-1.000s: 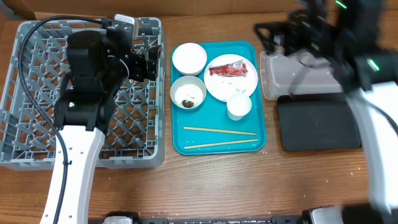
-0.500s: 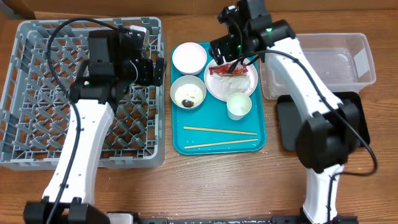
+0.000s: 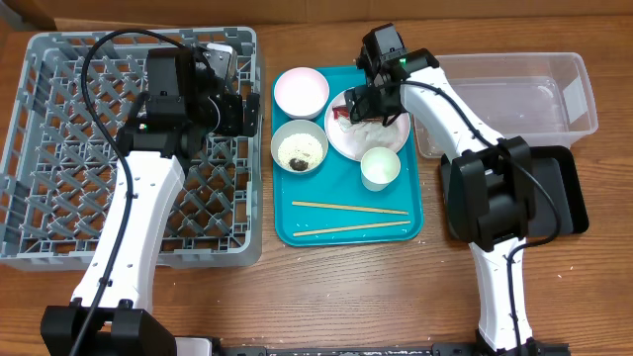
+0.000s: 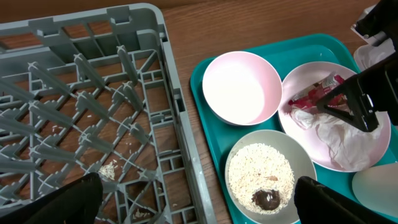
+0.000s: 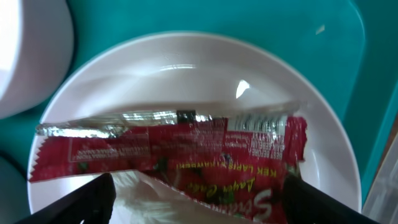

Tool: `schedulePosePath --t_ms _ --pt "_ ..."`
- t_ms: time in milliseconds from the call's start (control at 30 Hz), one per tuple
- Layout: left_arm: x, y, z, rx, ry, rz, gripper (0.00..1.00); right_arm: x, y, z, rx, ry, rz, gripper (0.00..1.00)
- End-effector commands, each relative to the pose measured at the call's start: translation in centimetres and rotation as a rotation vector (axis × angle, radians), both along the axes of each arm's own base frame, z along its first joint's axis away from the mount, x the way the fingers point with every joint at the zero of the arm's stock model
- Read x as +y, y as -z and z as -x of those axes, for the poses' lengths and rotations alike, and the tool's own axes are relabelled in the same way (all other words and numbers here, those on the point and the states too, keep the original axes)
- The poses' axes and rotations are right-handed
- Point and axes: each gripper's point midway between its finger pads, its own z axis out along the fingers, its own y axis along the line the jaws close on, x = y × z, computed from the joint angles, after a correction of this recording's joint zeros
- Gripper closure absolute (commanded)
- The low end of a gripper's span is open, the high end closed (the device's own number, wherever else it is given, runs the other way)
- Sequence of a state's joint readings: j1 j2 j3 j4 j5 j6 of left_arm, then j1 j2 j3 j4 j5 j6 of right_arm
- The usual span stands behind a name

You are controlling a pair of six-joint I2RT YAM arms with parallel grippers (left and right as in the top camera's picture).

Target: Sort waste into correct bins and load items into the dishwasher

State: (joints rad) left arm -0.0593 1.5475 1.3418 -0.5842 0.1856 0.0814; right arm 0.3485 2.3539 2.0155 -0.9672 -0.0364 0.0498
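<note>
The red wrapper and the white napkin lie on the pinkish plate. My right gripper is open just above them, a finger on each side. My left gripper is open and empty over the right edge of the grey dish rack; in the left wrist view it spans the rack wall. The grey-green bowl holds rice and a brown scrap. The pinkish bowl and the white cup stand empty.
The dishes sit on a teal tray with two wooden chopsticks at its front. The clear tub is at the back right, with the black tray in front of it, partly under the right arm.
My right arm swung left from over the clear tub to the plate and dropped close to the wrapper. My left gripper dropped lower over the rack's edge.
</note>
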Motion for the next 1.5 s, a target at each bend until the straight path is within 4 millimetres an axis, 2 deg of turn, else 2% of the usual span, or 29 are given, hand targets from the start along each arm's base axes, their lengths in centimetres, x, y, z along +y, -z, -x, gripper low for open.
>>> schedulePosePath --t_ms 0,133,167,267,333,367,467,533,633,700,767,833,933,967,1000,1133,1167,1300,1367,1467 --pt "0.2 -0.8 -0.4 -0.022 -0.003 -0.013 0.00 -0.5 1.4 0.6 0.048 0.059 0.013 0.13" --pt "0.2 -0.8 -0.4 -0.022 -0.003 -0.013 0.00 -0.7 3.0 1.5 0.097 0.060 0.028 0.16" --pt "0.2 -0.8 -0.4 -0.022 -0.003 -0.013 0.00 -0.9 3.8 1.9 0.117 0.061 0.035 0.18" --pt "0.2 -0.8 -0.4 -0.022 -0.003 -0.013 0.00 -0.9 4.6 2.2 0.136 0.060 0.039 0.24" --pt "0.2 -0.8 -0.4 -0.022 -0.003 -0.013 0.00 -0.9 4.6 2.2 0.136 0.060 0.039 0.38" --pt "0.2 -0.8 -0.4 -0.022 -0.003 -0.013 0.00 -0.9 4.6 2.2 0.135 0.060 0.038 0.49" --pt "0.2 -0.8 -0.4 -0.022 -0.003 -0.013 0.00 -0.9 4.6 2.2 0.134 0.060 0.038 0.93" --pt "0.2 -0.8 -0.4 -0.022 -0.003 -0.013 0.00 -0.7 4.3 2.4 0.143 0.056 0.025 0.96" --pt "0.2 -0.8 -0.4 -0.022 -0.003 -0.013 0.00 0.0 2.2 2.4 0.144 0.046 -0.012 0.96" --pt "0.2 -0.8 -0.4 -0.022 -0.003 -0.013 0.00 0.4 -0.3 2.3 0.133 0.039 -0.043 0.96" --pt "0.2 -0.8 -0.4 -0.022 -0.003 -0.013 0.00 0.9 -3.2 2.3 0.118 0.030 -0.077 0.96" --pt "0.2 -0.8 -0.4 -0.022 -0.003 -0.013 0.00 1.2 -6.9 2.8 0.102 0.022 -0.106 0.96" --pt "0.2 -0.8 -0.4 -0.022 -0.003 -0.013 0.00 0.7 -11.8 3.9 0.077 0.020 -0.114 0.96" --pt "0.2 -0.8 -0.4 -0.022 -0.003 -0.013 0.00 0.5 -12.8 4.1 0.069 0.020 -0.116 0.96" --pt "0.2 -0.8 -0.4 -0.022 -0.003 -0.013 0.00 0.0 -14.3 4.4 0.052 0.026 -0.114 0.96" --pt "0.2 -0.8 -0.4 -0.022 -0.003 -0.013 0.00 -3.0 -17.7 4.6 -0.011 0.097 -0.081 0.96" --pt "0.2 -0.8 -0.4 -0.022 -0.003 -0.013 0.00 -5.9 -18.5 3.9 -0.040 0.209 -0.043 0.96" --pt "0.2 -0.8 -0.4 -0.022 -0.003 -0.013 0.00 -12.7 -17.9 2.2 -0.063 0.464 0.022 0.96" --pt "0.2 -0.8 -0.4 -0.022 -0.003 -0.013 0.00 -15.2 -16.6 1.3 -0.056 0.554 0.010 0.96" --pt "0.2 -0.8 -0.4 -0.022 -0.003 -0.013 0.00 -17.4 -14.0 0.4 -0.025 0.621 -0.023 0.96"
